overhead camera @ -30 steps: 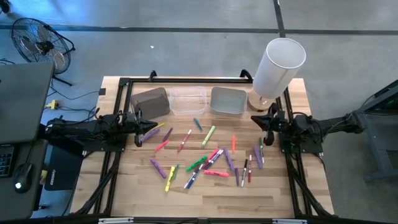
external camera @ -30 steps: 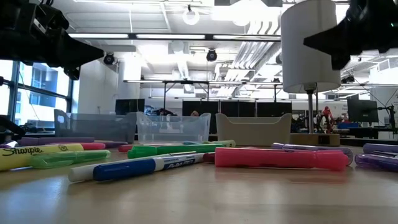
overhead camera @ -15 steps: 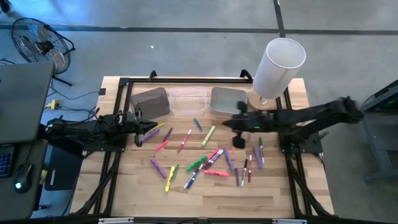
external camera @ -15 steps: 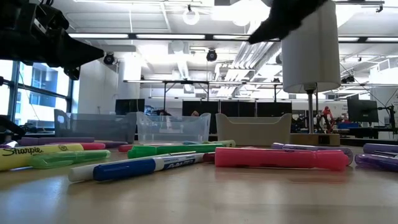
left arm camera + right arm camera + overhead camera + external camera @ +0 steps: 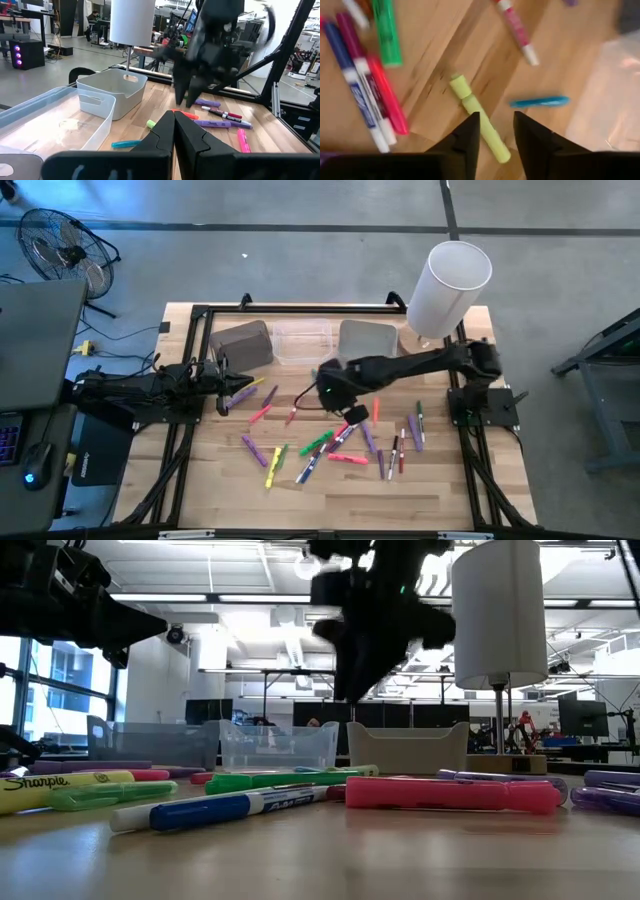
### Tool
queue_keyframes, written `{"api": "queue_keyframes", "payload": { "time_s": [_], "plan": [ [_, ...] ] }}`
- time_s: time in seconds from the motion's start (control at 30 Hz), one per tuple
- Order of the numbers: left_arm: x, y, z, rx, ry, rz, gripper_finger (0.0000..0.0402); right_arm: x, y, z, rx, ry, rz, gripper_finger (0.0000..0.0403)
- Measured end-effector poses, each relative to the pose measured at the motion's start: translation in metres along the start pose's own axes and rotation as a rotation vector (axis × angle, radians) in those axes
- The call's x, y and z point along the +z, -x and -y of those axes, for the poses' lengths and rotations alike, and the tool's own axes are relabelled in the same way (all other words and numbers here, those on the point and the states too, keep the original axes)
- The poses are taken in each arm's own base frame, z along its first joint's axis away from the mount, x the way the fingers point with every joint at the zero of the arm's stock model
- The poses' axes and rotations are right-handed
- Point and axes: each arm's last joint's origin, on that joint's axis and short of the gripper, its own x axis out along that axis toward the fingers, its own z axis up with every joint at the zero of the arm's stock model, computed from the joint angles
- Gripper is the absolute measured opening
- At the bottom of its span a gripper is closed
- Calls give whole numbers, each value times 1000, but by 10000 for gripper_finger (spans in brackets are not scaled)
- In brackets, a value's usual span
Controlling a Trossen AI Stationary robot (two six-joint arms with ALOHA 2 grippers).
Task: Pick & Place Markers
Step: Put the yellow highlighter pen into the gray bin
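Many markers in purple, pink, green, yellow and blue lie flat and scattered on the middle of the wooden table. My right gripper reaches from the right side over their far edge. It hangs open well above the table in the low view. In the right wrist view a yellow-green marker lies on the wood below the gap between the fingers, with a teal marker beside it. My left gripper waits shut at the table's left.
Three bins stand in a row at the far edge: a dark grey bin, a clear bin and a light grey bin. A tall white cylinder on a stand rises at the far right. Bare wood lies along the near edge.
My right arm has swung out from the table's right side toward the left, across the markers, and now hangs over the middle near the yellow-green marker. The markers have stayed where they were.
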Motion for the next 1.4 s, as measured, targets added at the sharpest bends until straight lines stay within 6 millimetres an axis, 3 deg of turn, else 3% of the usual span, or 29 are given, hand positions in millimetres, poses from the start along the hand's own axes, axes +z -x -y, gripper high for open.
{"api": "queue_keyframes", "payload": {
  "time_s": [0.23,0.5,0.83,1.4],
  "plan": [
    [0,0,0,-1,0,0,1,-7,-50,-3,57,195,-184,120],
    [0,0,0,-4,0,0,1,-20,-75,5,88,228,-256,102],
    [0,0,0,-3,0,0,1,-27,-81,13,104,152,-258,56],
    [0,0,0,-2,0,0,1,-27,-75,13,123,-33,-274,60]
  ]
}}
